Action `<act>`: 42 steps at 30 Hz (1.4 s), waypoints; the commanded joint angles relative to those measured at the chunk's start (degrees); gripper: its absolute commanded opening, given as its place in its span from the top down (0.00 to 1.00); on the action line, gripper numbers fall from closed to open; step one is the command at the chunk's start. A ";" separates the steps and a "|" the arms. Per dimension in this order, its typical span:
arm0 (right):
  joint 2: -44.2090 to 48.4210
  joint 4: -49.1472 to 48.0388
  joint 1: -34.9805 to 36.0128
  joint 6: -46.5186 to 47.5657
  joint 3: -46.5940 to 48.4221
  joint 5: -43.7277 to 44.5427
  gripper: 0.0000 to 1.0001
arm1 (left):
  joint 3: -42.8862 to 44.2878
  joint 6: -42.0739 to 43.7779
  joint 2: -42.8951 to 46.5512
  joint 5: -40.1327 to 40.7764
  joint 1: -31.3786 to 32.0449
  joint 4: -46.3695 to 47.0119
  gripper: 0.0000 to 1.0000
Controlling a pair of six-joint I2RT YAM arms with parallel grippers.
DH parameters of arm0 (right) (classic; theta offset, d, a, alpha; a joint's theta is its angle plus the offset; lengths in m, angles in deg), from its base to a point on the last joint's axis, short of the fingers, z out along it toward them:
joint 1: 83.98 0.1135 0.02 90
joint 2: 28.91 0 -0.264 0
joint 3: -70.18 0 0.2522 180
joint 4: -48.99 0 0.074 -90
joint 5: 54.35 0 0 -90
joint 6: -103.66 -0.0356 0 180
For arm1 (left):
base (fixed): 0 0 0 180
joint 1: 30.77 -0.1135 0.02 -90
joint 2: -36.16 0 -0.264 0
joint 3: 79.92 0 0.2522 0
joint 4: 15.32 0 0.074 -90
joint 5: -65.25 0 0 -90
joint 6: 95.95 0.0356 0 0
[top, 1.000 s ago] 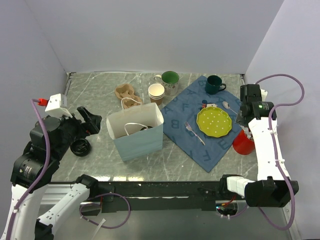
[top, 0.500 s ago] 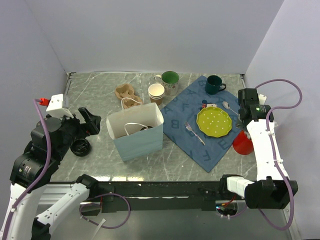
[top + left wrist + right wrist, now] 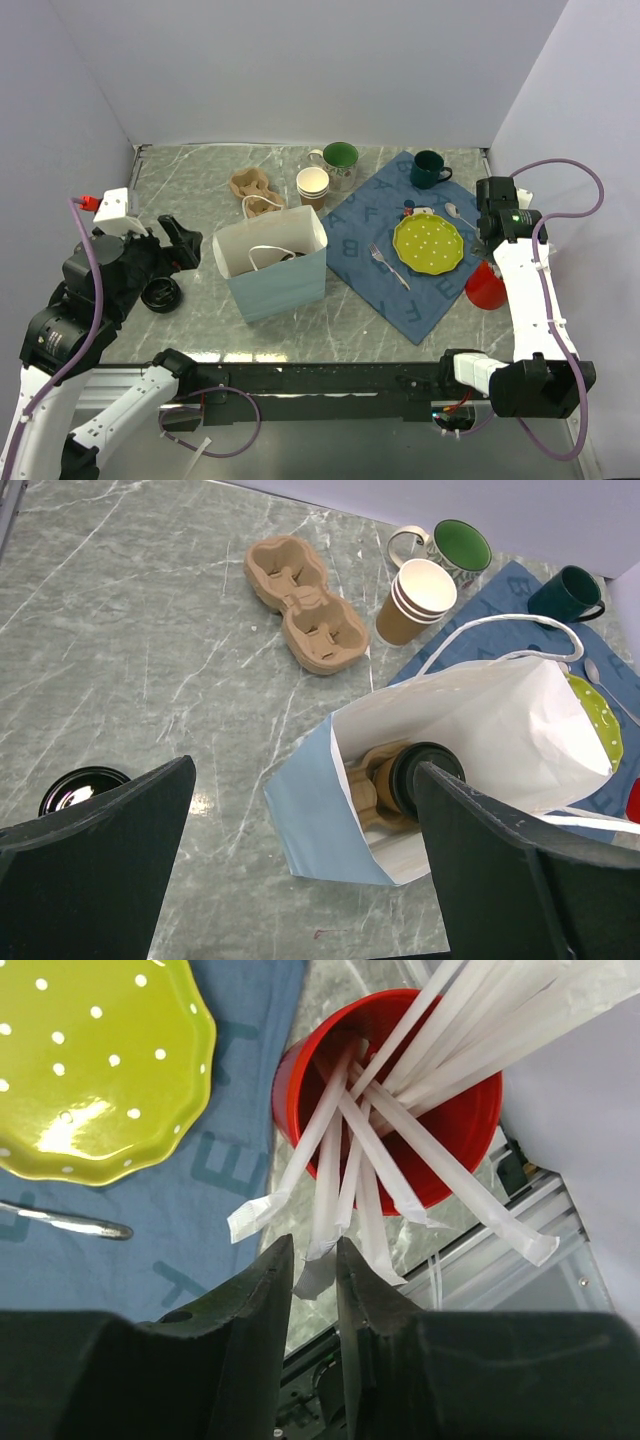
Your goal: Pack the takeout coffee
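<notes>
Down inside the paper bag (image 3: pixel 500 720), mid-table: the takeout coffee (image 3: pixel 428 777), upright, black lid on, seated in a carrier (image 3: pixel 370 790) at the bag's bottom. Looks packed as far as the cup itself goes, so probably little to do beyond extras and closing up.

Just left of the bag: the left gripper (image 3: pixel 182 242), spread wide, holding nothing, touching nothing. Near it on the table (image 3: pixel 120 660), a loose black lid (image 3: pixel 84 788). Farther back, an empty tray (image 3: pixel 305 620), a stack of lidless cups (image 3: pixel 417 598) and a green mug (image 3: pixel 460 546).

At the right edge: the right gripper (image 3: pixel 315 1280), drawn nearly closed, with only a slim gap between the jaws. In that gap, the paper end of one straw (image 3: pixel 322 1200) from the red cup (image 3: pixel 468 1150). Cannot tell whether pinched or merely lying there.

Risks from here, as a guess:
- Pulling one straw out of a crossed bundle: likely to drag neighbours along or tip the red cup, light and close to the table's right edge.
- Gripping only the wrapper tip: likely to tear the paper or slip off.
- Carrying a long straw leftward over the plate (image 3: pixel 90 1070) and fork (image 3: pixel 388 265): easy to snag.
- Reaching into the bag with the wide left gripper: apt to catch the loop handle (image 3: pixel 540 620) or crush the soft wall, toppling bag and coffee together.

Worth steadying the bag's rim before dropping anything in.
</notes>
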 commanded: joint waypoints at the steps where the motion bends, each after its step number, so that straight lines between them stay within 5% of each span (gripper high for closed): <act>1: 1.94 0.05 -0.29 -1.67 1.20 -1.11 0.72 | -0.17 1.08 -0.03 1.11 0.63 2.82 0.03; 10: 2.91 0.41 -0.38 -1.32 1.29 -1.11 0.84 | -0.26 1.44 0.05 1.64 1.42 2.91 0.03; 18: 3.00 1.99 -0.38 -1.67 2.78 -0.41 0.72 | -0.70 1.79 0.32 1.82 1.95 2.82 0.03; 29: 4.58 1.46 -0.38 -1.85 2.34 -1.64 0.82 | -0.78 2.14 0.85 2.43 2.30 2.47 0.03; 42: 4.58 1.99 -0.38 -2.72 3.22 -2.60 0.81 | -1.14 2.23 1.11 2.78 2.56 2.47 0.03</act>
